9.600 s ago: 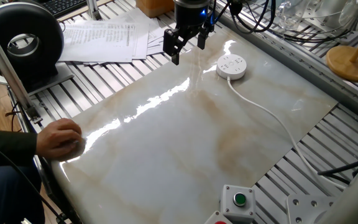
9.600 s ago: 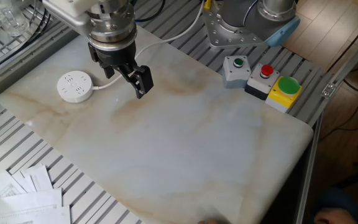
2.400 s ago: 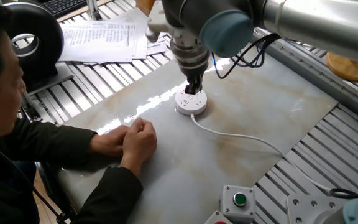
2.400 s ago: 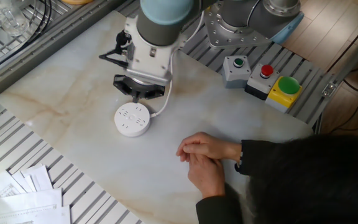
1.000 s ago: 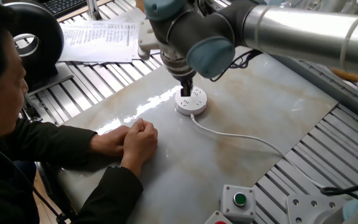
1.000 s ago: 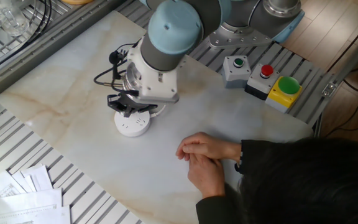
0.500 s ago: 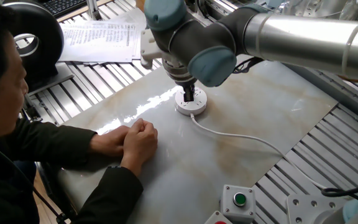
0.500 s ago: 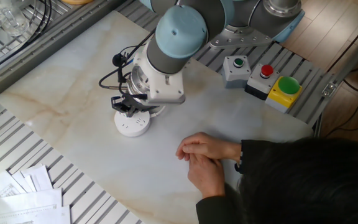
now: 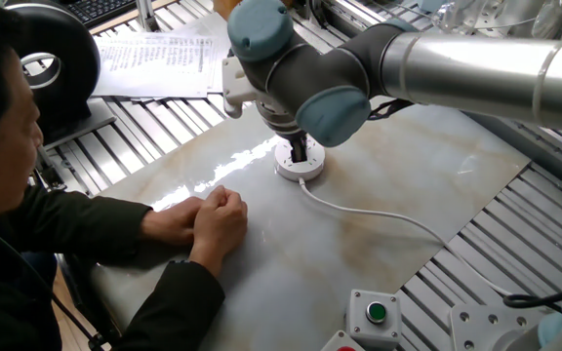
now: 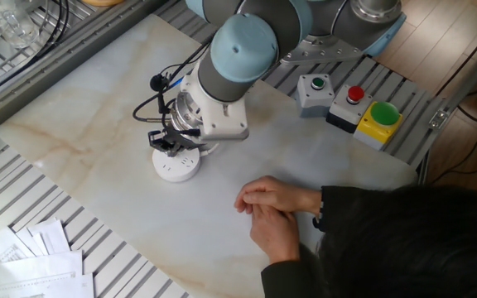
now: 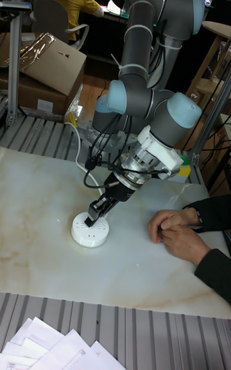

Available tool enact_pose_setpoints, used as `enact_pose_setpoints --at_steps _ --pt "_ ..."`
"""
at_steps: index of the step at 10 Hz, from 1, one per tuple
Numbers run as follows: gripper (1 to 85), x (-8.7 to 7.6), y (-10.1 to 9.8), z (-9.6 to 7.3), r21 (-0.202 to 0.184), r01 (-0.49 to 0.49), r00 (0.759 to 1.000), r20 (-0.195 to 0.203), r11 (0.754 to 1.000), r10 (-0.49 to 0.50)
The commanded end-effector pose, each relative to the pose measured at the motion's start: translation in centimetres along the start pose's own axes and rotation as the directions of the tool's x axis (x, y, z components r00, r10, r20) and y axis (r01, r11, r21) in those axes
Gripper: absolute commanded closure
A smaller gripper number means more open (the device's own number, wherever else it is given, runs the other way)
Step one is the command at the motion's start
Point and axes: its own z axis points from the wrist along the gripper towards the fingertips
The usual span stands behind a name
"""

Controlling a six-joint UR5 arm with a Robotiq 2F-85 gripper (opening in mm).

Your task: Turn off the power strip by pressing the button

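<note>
The power strip (image 9: 299, 170) is a round white puck with dark socket slots, lying flat on the marble slab (image 9: 379, 127). It also shows in the other fixed view (image 10: 176, 166) and in the tall view (image 11: 90, 231). Its thin white cord (image 9: 379, 213) trails off toward the slab's near right corner. My gripper (image 11: 94, 219) comes down at a slant from above. Its dark fingers are shut together, and their tip rests on the top face of the puck (image 9: 299, 152) (image 10: 172, 147). The wrist hides part of the puck; I cannot make out the button.
A person's clasped hands (image 9: 213, 219) (image 10: 267, 207) (image 11: 176, 229) rest on the slab close to the puck. Button boxes (image 10: 350, 103) sit at the slab's edge, one of them grey with a green button (image 9: 372, 314). Papers (image 9: 154, 63) and a black round device (image 9: 42, 63) lie off the slab.
In the last second my wrist has swung slightly and settled lower, with the fingertips staying on the puck. The puck and the person's hands have not moved in that time.
</note>
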Motion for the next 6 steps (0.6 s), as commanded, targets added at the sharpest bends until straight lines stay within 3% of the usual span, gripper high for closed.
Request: enact_pose_setpoints --at_steps 1,6 --pt "84.7 0.07 0.63 0.27 -0.010 -0.003 1.000 0.001 1.000 0.003" --pt "84.7 0.09 1.25 0.67 -0.004 -0.003 1.000 0.000 1.000 0.003"
